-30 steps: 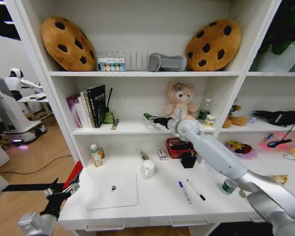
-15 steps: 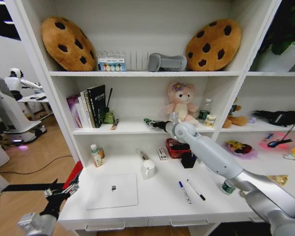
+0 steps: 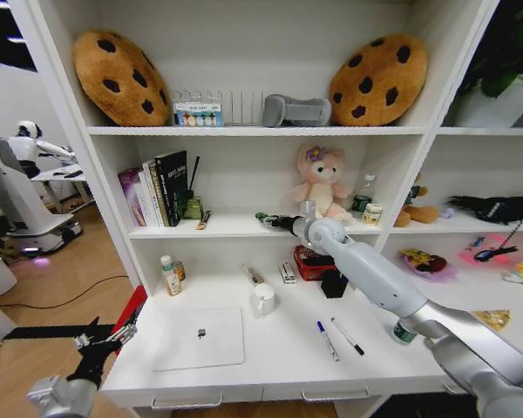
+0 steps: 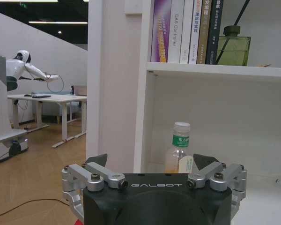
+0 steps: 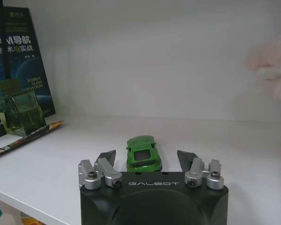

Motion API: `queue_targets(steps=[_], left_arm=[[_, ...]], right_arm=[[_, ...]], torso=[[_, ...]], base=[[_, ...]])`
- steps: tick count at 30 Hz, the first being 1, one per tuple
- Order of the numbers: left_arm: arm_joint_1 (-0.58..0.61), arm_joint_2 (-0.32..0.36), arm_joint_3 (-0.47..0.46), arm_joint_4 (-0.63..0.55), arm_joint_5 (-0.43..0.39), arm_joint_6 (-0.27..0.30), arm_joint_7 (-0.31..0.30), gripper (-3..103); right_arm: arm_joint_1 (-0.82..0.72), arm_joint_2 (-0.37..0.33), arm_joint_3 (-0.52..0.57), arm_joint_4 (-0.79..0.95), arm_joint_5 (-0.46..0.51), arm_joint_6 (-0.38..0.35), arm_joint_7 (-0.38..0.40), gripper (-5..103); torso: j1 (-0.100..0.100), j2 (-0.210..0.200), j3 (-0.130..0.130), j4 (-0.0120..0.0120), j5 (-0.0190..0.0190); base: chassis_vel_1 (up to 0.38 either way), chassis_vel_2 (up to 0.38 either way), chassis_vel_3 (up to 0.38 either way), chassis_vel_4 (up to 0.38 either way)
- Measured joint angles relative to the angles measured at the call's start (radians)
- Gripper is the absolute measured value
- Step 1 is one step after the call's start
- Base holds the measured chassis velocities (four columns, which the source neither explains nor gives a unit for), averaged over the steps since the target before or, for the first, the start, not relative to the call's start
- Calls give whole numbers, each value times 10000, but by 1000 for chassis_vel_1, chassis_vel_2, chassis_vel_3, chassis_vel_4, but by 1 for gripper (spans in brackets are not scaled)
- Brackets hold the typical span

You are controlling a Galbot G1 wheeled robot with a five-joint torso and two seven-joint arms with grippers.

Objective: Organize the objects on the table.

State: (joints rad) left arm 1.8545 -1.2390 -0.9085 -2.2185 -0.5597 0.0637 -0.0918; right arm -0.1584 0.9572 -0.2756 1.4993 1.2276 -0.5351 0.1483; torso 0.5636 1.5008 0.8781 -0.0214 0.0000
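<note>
Right wrist view: green toy car [image 5: 144, 153] is seen standing on shelf [image 5: 61, 159] between spread fingers of right gripper [image 5: 146, 158]; a straight, level retreat is advised, so neither fingertip clips it.

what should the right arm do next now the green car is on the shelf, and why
Probably draw the right gripper straight back from the shelf. The green toy car rests on the shelf board between the open jaws, untouched, and two marker pens and the laptop remain on the desk.
</note>
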Motion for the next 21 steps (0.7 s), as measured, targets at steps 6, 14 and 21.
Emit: queue_targets(steps=[6, 14, 21], left_arm=[[4, -14, 40, -33, 43, 23, -18, 100], [-7, -73, 88, -157, 87, 47, -49, 100], [197, -278, 109, -348, 192, 2, -29, 100]], right_arm=[[-217, -475, 609, 1590, 336, -14, 40, 92], [-1893, -1735, 2632, 4839, 927, -151, 202, 100], [-5737, -2949, 5766, 7128, 263, 97, -81, 100]], torso=[[1, 0, 0, 0, 0], [0, 0, -1, 1, 2], [-2, 2, -2, -5, 2]], base=[[0, 0, 0, 0], [0, 0, 0, 0], [0, 0, 0, 0]])
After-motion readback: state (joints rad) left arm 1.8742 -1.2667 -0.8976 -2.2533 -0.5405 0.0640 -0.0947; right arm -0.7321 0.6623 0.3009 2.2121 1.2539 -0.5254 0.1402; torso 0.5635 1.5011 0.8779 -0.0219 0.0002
